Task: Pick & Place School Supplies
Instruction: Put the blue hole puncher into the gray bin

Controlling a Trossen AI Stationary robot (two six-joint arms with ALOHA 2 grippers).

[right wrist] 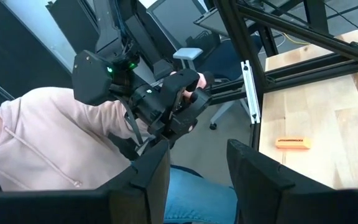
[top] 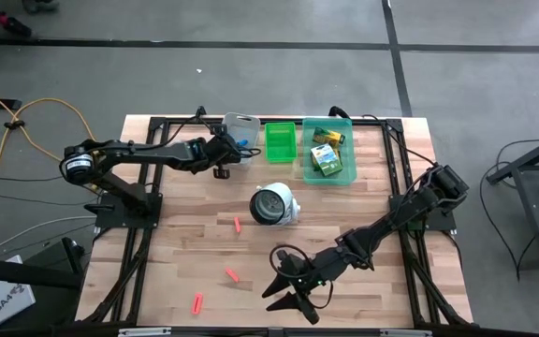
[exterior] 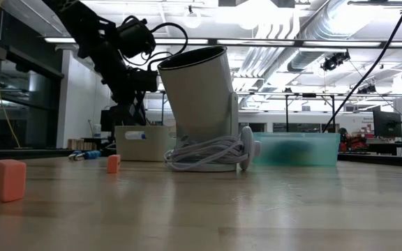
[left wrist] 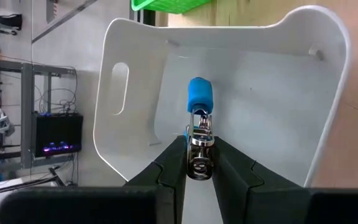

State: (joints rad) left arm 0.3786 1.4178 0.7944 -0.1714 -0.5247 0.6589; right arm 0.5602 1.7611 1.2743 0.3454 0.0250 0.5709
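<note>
A hole punch with a blue handle and shiny metal pivot hangs clamped in the left gripper (left wrist: 201, 163) over the pale grey bin (left wrist: 278, 93) on the wooden table (top: 185, 262), while the right gripper (top: 291, 295) rests with fingers apart near the front edge.

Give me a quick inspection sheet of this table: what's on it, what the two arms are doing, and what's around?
Surface: wooden table, bare boards between items.
Job's things: hole punch held over the grey bin; crayon boxes in the teal bin; three red-pink stubs loose on the boards.
Clutter: round white object at centre; green bin.
Grippers: left gripper shut on the hole punch; right gripper open at the near edge.
Cables: yellow cable on the floor.
Surroundings: a person in pink beside the table.
</note>
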